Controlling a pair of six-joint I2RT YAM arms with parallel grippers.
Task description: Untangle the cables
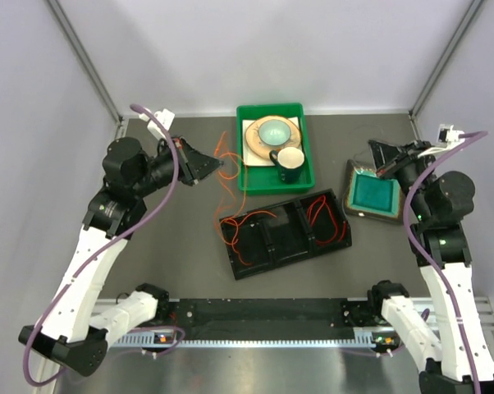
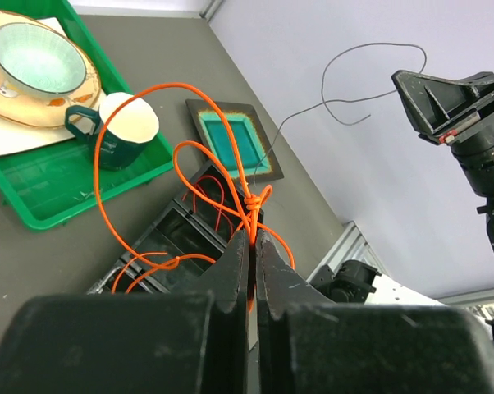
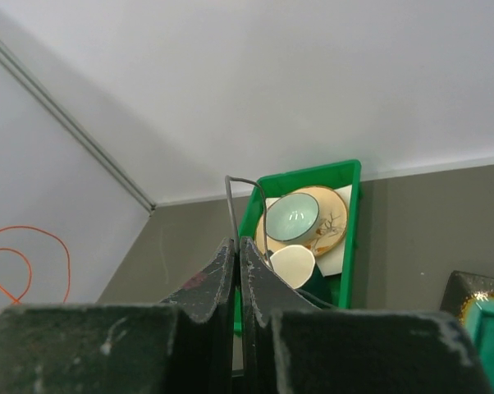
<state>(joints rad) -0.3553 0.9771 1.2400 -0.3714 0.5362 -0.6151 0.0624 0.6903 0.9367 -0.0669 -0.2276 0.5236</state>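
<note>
Orange cable (image 2: 253,201) pinched in the clenched left gripper (image 2: 252,240), knot just past the fingertips at twelve o'clock, loops trailing to a black tray (image 1: 284,234) at eight, grey cable (image 3: 230,201) rising at twelve from the clamped right gripper (image 3: 237,244), red cable (image 1: 313,209) in the tray.

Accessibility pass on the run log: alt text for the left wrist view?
Left tool shut on a knotted orange cable, whose loops trail down into a black tray. A thin grey wire rises from behind the knot toward the right tool, upper right. A green tray with a mug sits upper left.
</note>
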